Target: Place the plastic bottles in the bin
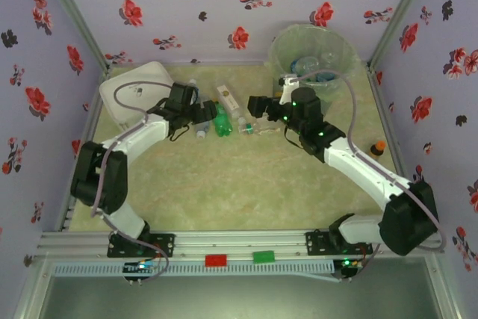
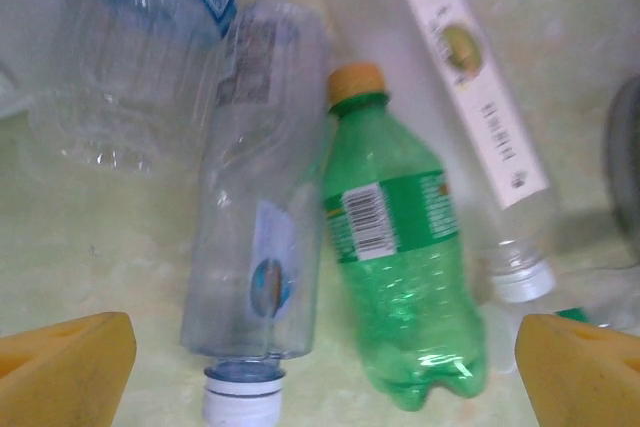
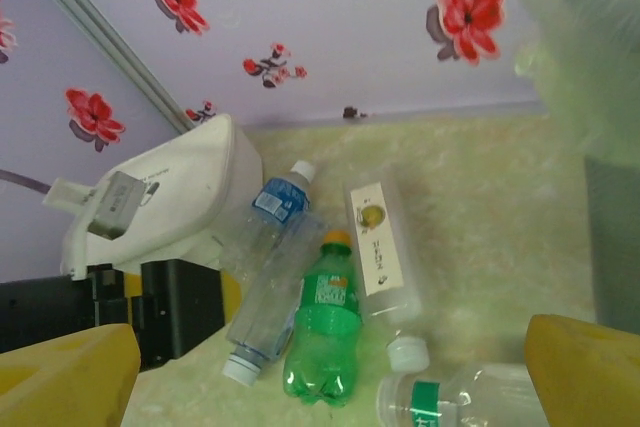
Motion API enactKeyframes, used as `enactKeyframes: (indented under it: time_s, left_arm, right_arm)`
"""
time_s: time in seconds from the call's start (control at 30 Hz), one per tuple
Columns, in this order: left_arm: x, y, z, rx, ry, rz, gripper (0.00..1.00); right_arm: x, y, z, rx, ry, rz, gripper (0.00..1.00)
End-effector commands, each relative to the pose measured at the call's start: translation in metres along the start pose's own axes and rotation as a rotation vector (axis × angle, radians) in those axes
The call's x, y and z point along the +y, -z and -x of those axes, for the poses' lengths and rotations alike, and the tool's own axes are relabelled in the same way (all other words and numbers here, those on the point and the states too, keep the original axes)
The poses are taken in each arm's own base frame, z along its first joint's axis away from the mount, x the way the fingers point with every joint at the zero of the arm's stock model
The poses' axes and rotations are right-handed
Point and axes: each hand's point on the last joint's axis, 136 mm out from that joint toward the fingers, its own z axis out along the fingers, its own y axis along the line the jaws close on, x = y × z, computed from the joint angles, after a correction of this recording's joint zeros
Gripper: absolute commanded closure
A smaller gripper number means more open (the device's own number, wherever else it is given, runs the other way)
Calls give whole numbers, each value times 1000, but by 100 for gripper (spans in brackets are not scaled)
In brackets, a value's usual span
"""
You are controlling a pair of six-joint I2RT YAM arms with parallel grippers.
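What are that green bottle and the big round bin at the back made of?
Green bottle: probably thin glossy plastic; see-through, with bright glints and a moulded lobed base. Bin: seemingly translucent grey-green plastic, its contents showing faintly through; the crinkly sheen suggests a film liner.

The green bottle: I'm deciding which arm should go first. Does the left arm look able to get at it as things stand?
Probably yes. The left gripper hangs open above the green bottle, with nothing over it; the clear bottle lying alongside may crowd one finger.
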Motion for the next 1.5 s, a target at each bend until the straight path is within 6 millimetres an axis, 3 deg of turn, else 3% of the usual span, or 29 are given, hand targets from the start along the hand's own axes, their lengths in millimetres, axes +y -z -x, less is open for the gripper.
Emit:
enactKeyframes:
  time_s: [0.0,0.2,0.43,0.77,1.3,1.47]
  left_arm:
    - [13,-12,-17,106,-56,62,3]
    - [25,-31,-27,142,-67,116,8]
    - [29,-49,-26,158,-100,147,13]
    - [30,-71,-29,196,-119,163,28]
    - [34,-77,-37,215,-118,168,50]
    - [26,-62,-32,186,-101,130,52]
  right_arm:
    - [2,-13,-8,-15,-87,29,0]
    - [-5,-28,-27,14,-140,27,0]
    - [-3,-32,-28,34,-131,28,0]
    - [-2,-29,-30,46,-115,20,0]
    - [-1,-28,-25,39,-109,15,0]
    - [0,-29,-22,36,-103,12,0]
